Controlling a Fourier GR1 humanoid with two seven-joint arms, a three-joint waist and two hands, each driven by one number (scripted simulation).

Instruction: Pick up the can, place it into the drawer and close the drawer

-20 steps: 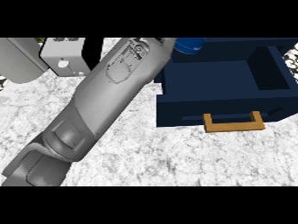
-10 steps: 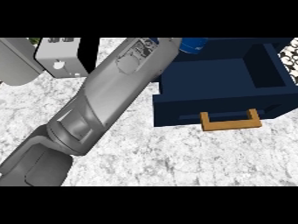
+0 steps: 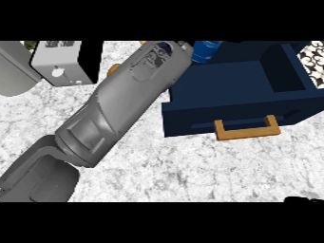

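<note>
Drawer (image 3: 248,90) is open: navy box at the right of the marble counter (image 3: 192,171), tan handle (image 3: 246,129) on its near face, interior looks bare as far as it shows.

Can (image 3: 208,51): blue, sits at the far edge of the view, just beyond the drawer's far-left corner. Only part of it shows; the rest is cut off by the view edge and by the arm. It's lifted.

Left forearm (image 3: 115,109) runs diagonally from near-left up to the can. The left hand itself is at the far end of that forearm, and it's clasping the can.

Right hand (image 3: 311,199): only a dark sliver at the near-right edge. Cannot tell its state.

Progress, my read:
- Pick up: done, can is in hand.
- Place in drawer: not done, can is outside the drawer.
- Close drawer: not done, drawer is pulled out.

So roughly second step, placing and closing remaining. Transfer path should be brief, since can and drawer opening are just beside each other.

Also on the counter: a white toaster (image 3: 61,62) far-left, a grey appliance (image 3: 6,66) at the far-left edge. Neither is in the way.
</note>
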